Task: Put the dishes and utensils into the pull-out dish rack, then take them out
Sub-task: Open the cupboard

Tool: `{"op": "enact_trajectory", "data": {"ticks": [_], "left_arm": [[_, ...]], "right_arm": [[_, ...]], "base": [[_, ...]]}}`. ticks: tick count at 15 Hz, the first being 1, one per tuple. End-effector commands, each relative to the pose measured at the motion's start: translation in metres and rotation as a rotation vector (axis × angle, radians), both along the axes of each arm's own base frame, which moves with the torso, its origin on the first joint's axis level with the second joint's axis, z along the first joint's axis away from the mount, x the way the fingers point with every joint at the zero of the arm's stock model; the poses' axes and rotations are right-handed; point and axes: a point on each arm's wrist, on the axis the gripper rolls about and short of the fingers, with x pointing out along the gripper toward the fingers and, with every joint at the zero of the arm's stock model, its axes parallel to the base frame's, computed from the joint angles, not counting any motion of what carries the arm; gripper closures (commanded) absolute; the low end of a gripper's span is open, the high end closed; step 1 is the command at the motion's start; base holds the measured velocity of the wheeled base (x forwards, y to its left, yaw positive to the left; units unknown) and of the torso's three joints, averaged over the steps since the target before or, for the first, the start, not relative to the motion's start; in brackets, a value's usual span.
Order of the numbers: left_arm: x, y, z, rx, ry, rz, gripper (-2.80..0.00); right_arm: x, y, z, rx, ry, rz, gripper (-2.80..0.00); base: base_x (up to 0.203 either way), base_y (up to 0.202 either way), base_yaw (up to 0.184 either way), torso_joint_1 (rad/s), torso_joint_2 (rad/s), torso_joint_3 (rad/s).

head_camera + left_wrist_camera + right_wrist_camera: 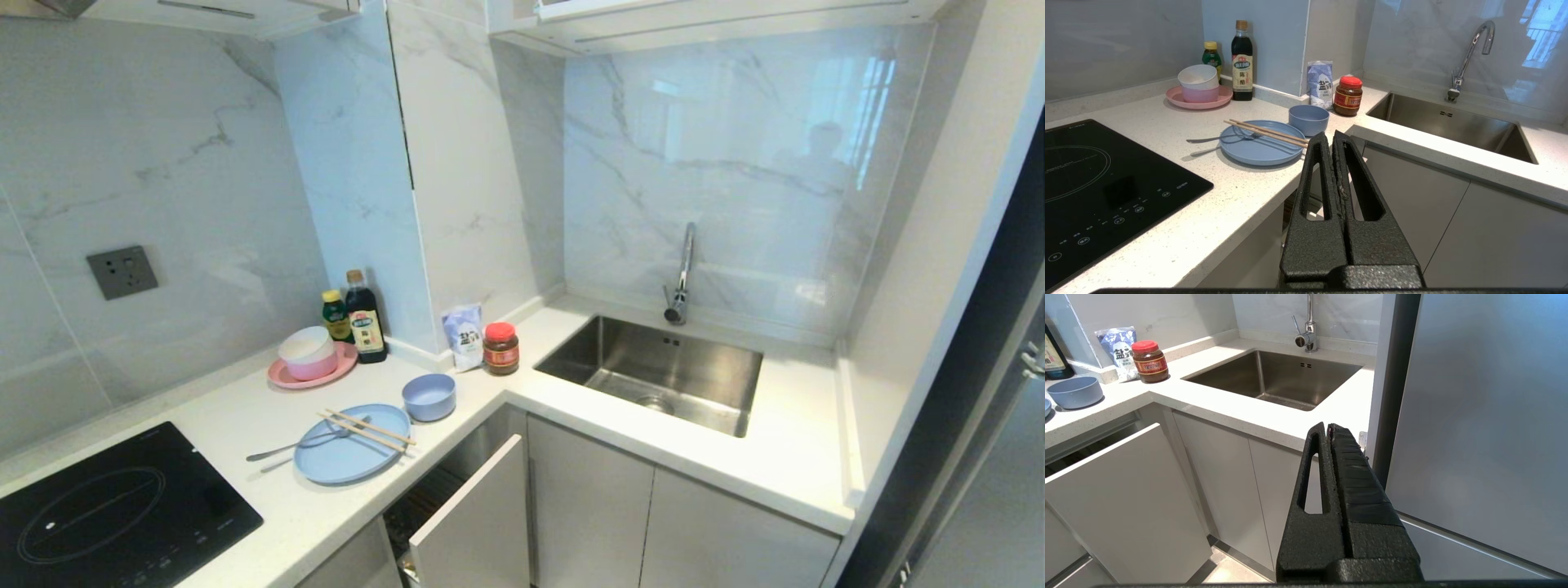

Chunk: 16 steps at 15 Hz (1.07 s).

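While both grippers' jaws sit closed, empty, plate with chopsticks lies beyond left gripper, apart

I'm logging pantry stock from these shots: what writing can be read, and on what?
"陈醋": label of the dark vinegar bottle.
"盐": blue-white salt bag; its smaller print is unreadable.
Red-lidded jar: label print too small.
Green bottle: label blurred.
Cooktop: control markings too small.
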Motion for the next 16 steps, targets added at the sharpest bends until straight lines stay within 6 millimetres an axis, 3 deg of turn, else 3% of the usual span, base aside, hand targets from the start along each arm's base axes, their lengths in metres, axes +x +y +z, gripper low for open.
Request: {"op": "enact_trajectory", "data": {"ticks": [1,16], "left_arm": [[0.002,0.0,-0.0067,-0.001,0.025,0.001,0.0],[0.002,0.0,-0.0067,-0.001,0.025,0.001,0.0]], "right_arm": [[-0.0002,0.0,-0.0005,0.0,-0.003,0.0,0.0],[-0.0001,0.0,-0.0005,0.0,-0.001,0.0,0.0]], "base": [[0.0,0.0,0.0,0.0,0.0,0.0],[0.0,0.0,0.0,0.0,0.0,0.0]]}}
